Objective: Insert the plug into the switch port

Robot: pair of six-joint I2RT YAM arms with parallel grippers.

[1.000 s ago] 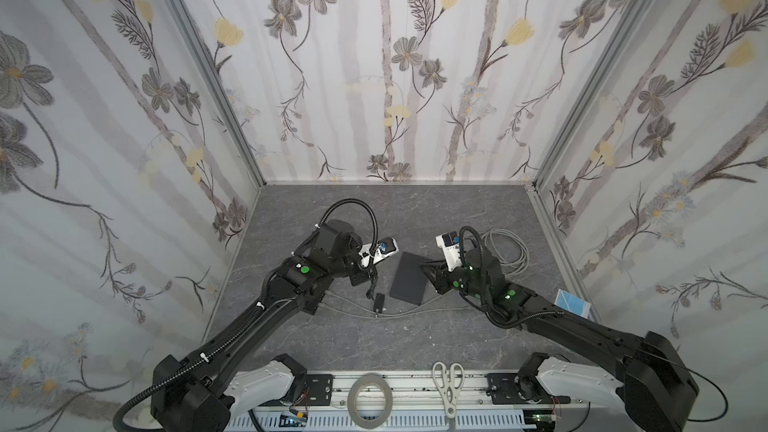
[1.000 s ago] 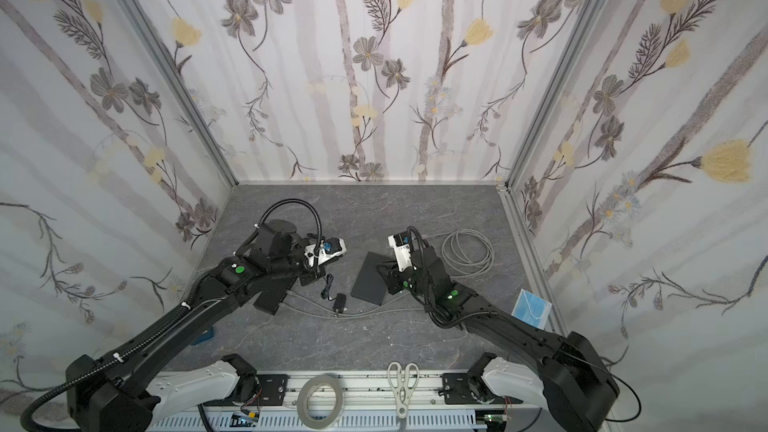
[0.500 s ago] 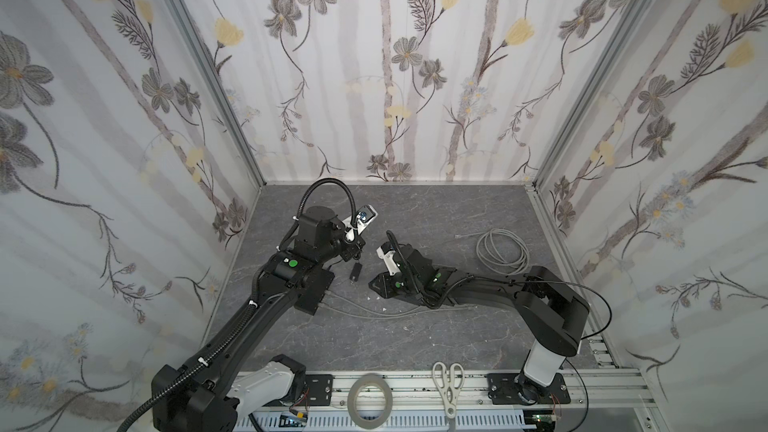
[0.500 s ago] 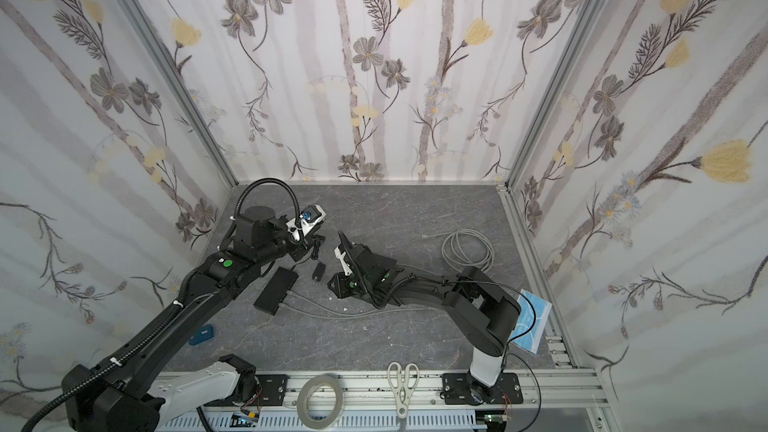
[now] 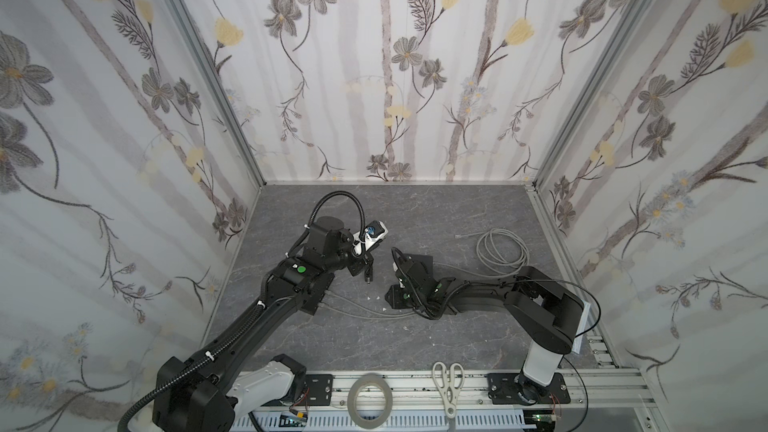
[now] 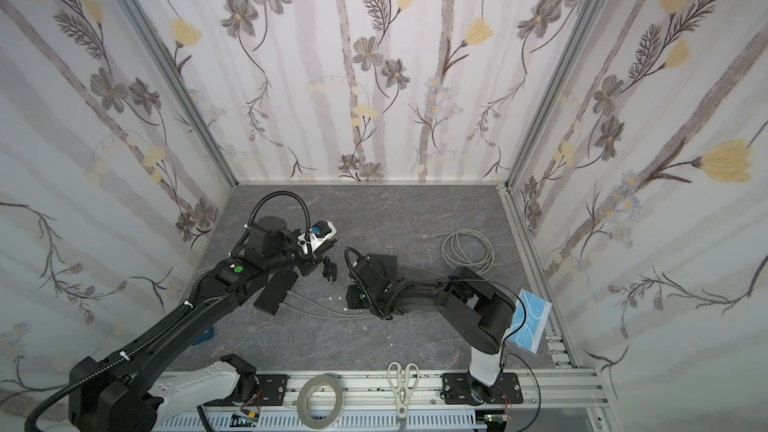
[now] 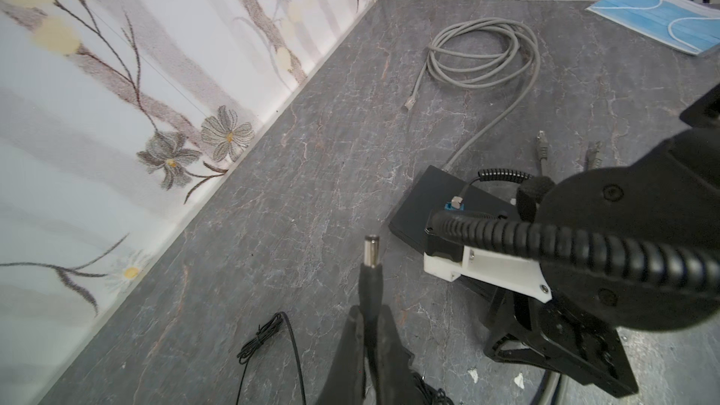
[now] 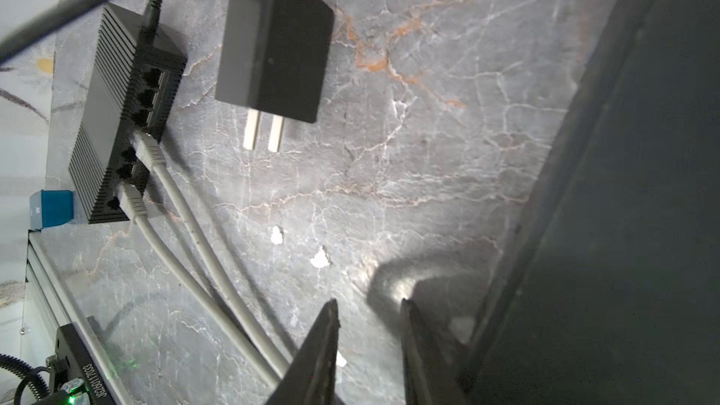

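Grey marbled tabletop (image 8: 428,169) is carrying the black ribbed switch (image 8: 105,111), upper left; the right hand (image 8: 368,305) is hovering spread, empty. Lower centre, the left hand (image 7: 370,311) is pinching the sleeve of the black metal-tipped barrel plug (image 7: 370,274), seemingly light and stiff.

Left arm (image 5: 232,334) hides part of the switch (image 5: 320,296).

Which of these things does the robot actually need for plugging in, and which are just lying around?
Needed: plug held in the left gripper; black switch box.
Lying about: scissors; tape roll; blue face mask; coiled grey cable.
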